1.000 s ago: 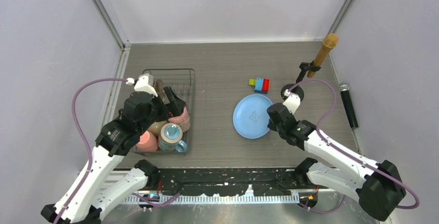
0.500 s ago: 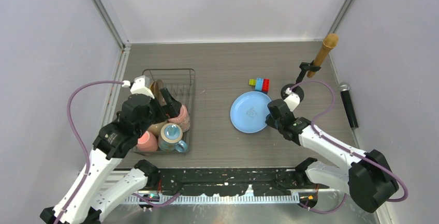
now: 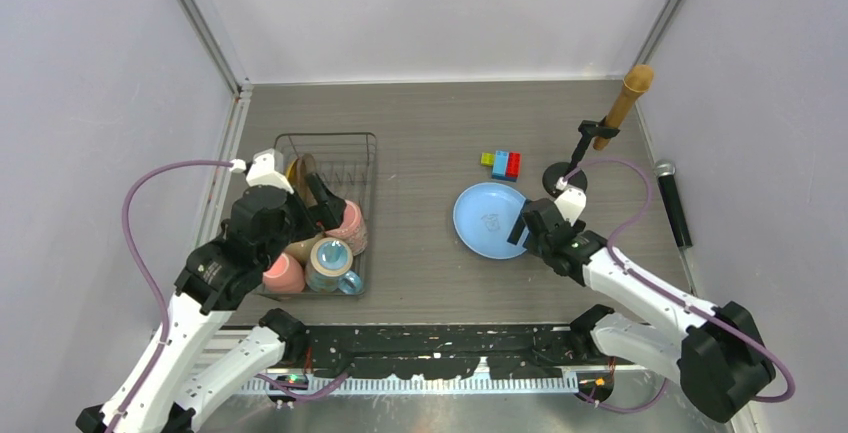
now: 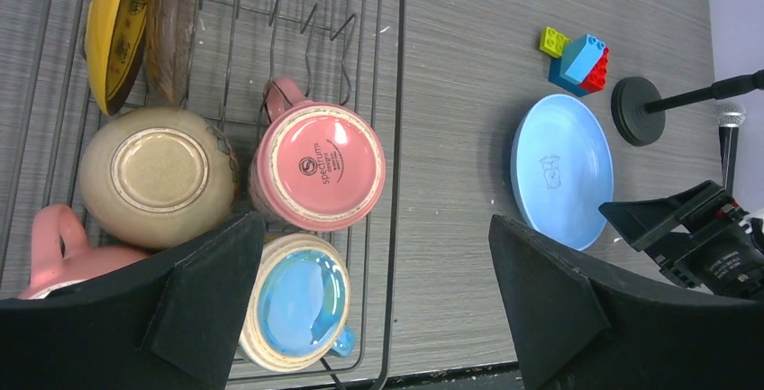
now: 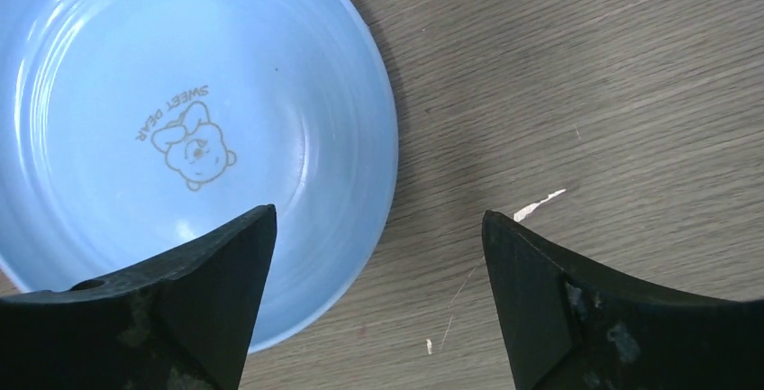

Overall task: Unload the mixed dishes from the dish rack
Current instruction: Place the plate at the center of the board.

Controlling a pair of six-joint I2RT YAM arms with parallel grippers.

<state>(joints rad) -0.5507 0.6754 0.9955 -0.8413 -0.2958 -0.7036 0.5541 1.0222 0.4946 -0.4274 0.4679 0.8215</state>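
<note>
While left gripper (image 4: 377, 223) hangs open and empty over rectangular black wire dish rack (image 4: 397, 93), right gripper (image 5: 378, 219) spread wide, empty, above rim of round light blue plate (image 5: 180, 93).

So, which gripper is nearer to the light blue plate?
Right. The right gripper is open just above the rim of the light blue plate; the left gripper is open over the dish rack, well apart from the plate.

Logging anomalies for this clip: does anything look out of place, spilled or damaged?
Nothing looks spilled or broken. Only oddities: white flecks on the table beside the light blue plate, and toy bricks sitting beyond it.
</note>
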